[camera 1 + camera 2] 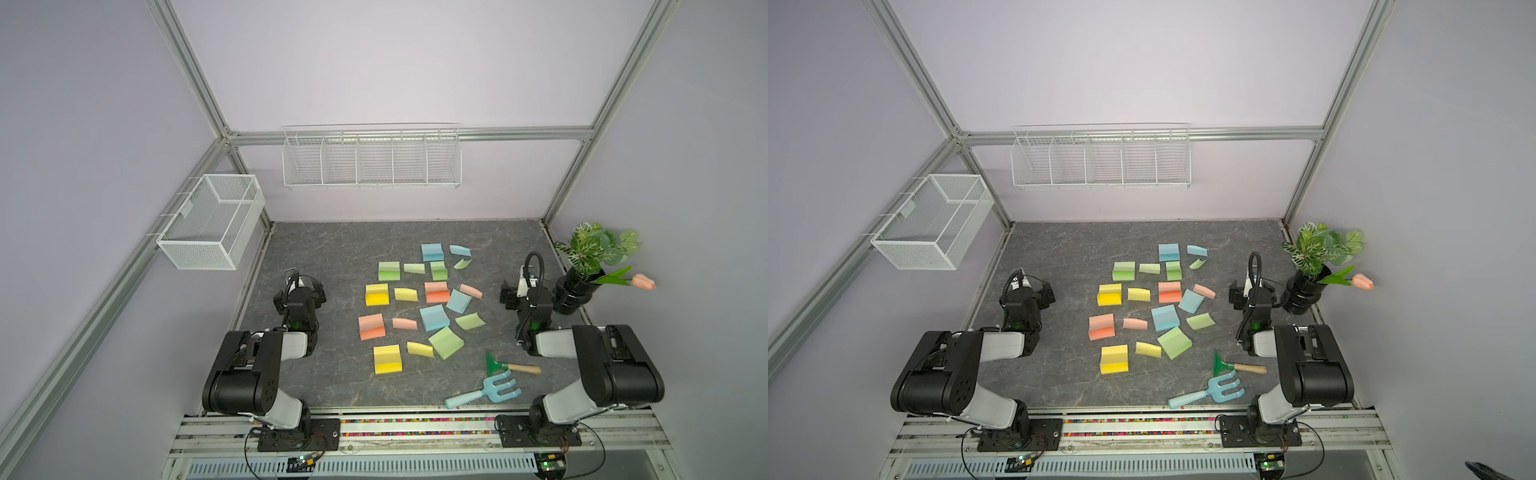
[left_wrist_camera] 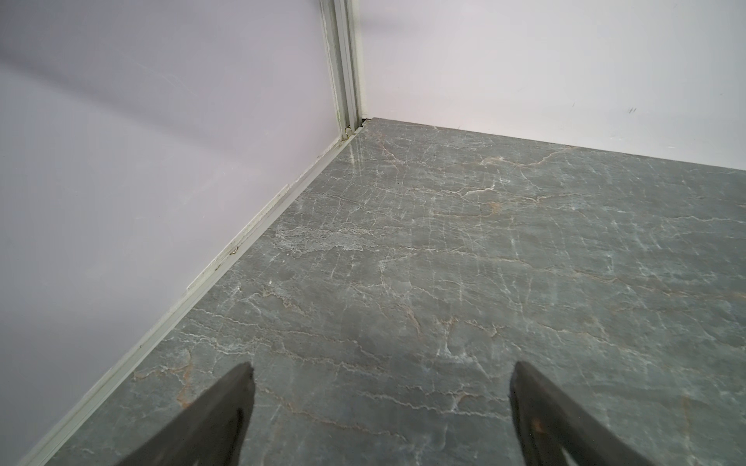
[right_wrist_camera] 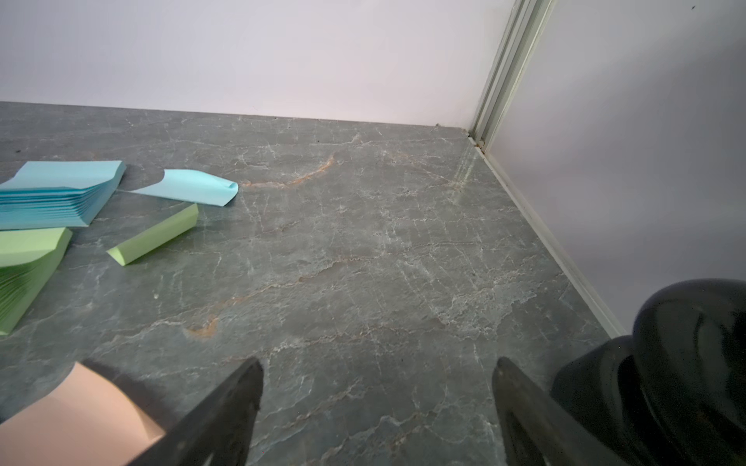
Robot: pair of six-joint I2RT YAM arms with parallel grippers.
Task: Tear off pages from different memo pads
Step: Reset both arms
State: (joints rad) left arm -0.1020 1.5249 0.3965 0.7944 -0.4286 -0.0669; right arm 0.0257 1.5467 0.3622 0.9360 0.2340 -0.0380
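Over one grey table (image 1: 316, 257) two pincers were seen: the left pincer (image 2: 382, 366) and the right pincer (image 3: 378, 361), both spread and empty. Between them nine memo pads (image 1: 387, 359) and nine loose pages (image 1: 405, 294) were laid, touched by neither.

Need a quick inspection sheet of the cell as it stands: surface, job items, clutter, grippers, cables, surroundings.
Surface: grey marble-look tabletop, no spills seen.
Job's things: memo pads spread mid-table in yellow, salmon, blue and green; loose curled pages lie among them.
Clutter: blue toy fork and a green tool with wooden handle, at the near edge by the right arm.
Grippers: left gripper open over bare tabletop; right gripper open, holding nothing, beside the black vase.
Cables: black cable loops over the right wrist; no snag seen.
Surroundings: wire rack on the back wall, mesh basket on the left wall, plant in the vase.
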